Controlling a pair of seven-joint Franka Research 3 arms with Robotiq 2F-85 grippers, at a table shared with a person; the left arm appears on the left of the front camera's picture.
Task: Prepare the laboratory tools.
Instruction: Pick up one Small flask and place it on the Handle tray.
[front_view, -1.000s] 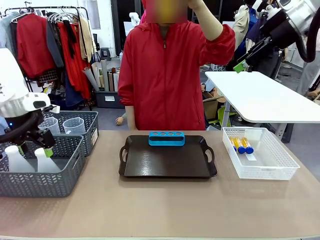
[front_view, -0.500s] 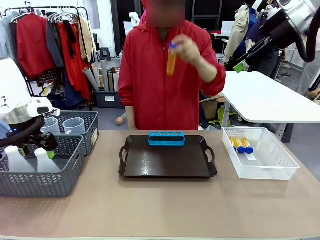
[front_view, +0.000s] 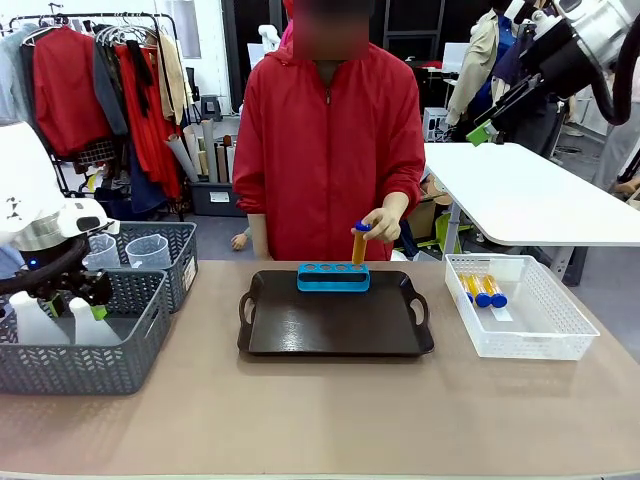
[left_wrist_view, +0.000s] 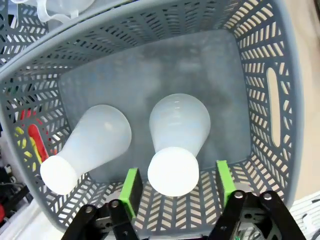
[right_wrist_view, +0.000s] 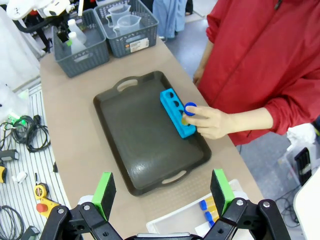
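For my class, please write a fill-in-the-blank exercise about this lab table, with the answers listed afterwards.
1. The person's hand holds an orange tube upright at the blue ___.
2. That blue holder stands on a dark ___.
3. The grey basket below the left gripper holds ___ conical flasks.
Missing words: rack; tray; two.

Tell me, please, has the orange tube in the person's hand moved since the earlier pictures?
Yes. The orange tube has come down from chest height to the right end of the blue tube rack.
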